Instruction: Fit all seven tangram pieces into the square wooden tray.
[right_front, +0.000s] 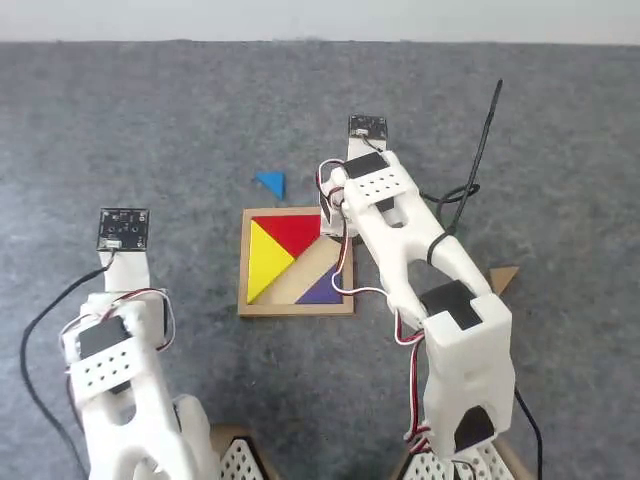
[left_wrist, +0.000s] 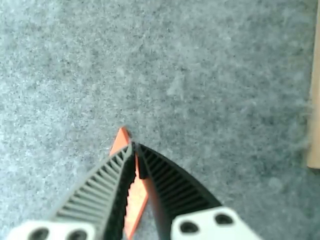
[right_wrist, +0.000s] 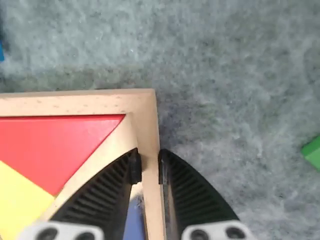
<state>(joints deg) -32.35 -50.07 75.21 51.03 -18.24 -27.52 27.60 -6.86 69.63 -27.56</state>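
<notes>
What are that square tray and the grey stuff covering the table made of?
The tray looks like pale, unvarnished wood: it is light tan and matt, with faint dark specks along its rim. The grey table covering looks like felt or low carpet, judging by its fuzzy, matted fibres. I cannot tell which.

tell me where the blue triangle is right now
In the high view, the blue triangle lies on the grey carpet just beyond the far edge of the wooden tray, towards its left corner, not touching it.
</notes>
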